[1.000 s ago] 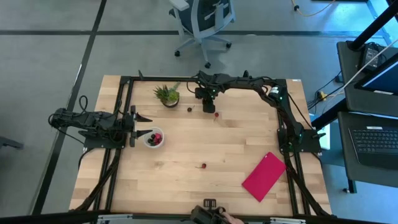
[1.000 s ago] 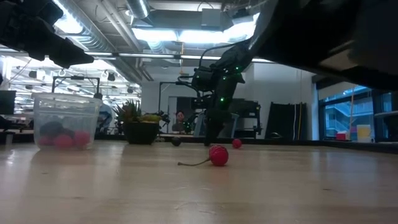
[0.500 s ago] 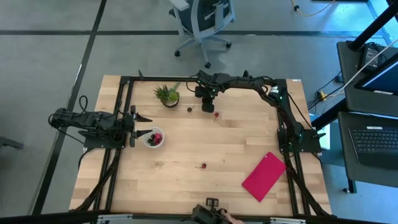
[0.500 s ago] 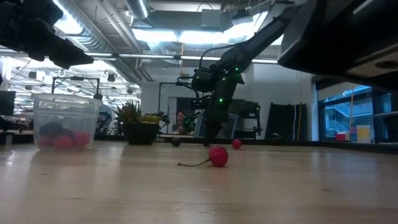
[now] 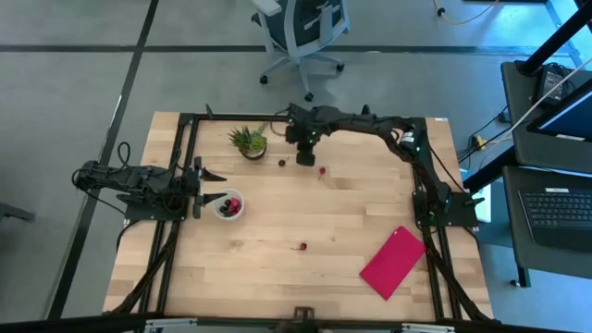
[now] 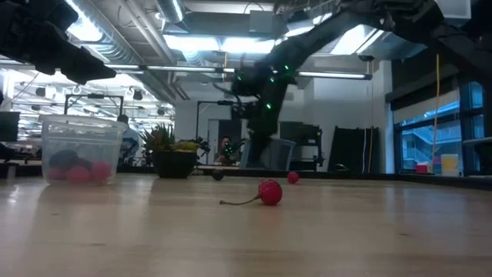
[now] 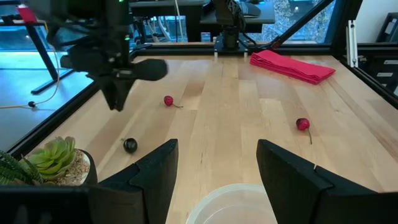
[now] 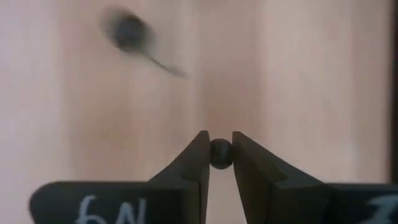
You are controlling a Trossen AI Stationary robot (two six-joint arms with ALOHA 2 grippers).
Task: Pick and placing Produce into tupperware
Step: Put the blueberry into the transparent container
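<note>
The tupperware (image 5: 228,205) is a small translucent tub near the table's left side, with several red and dark berries inside (image 6: 79,171). Loose produce on the wood: a dark berry (image 5: 282,163), a red one (image 5: 321,170) near the far edge, and a stemmed red one (image 5: 302,247) mid-table. My right gripper (image 5: 303,155) hangs above the far part of the table, between the dark and the red berry, shut on a small dark berry (image 8: 221,153). My left gripper (image 7: 217,174) waits open just over the tupperware's rim (image 7: 233,198). My right gripper pinches one small dark round berry (image 8: 221,153) between its two fingertips (image 8: 198,155), coming from above and pointing down. The berry is clear of the wood below it.
A green spiky potted plant (image 5: 249,141) stands at the far edge, left of my right gripper. A flat pink-red rectangular piece (image 5: 392,262) lies near the right front corner. The stemmed red berry lies between the tupperware and the pink piece. An office chair stands beyond the far edge.
My right gripper has risen from the table top and drifted a little toward the table's left, toward the plant. The loose berries and the tupperware have stayed where they were.
</note>
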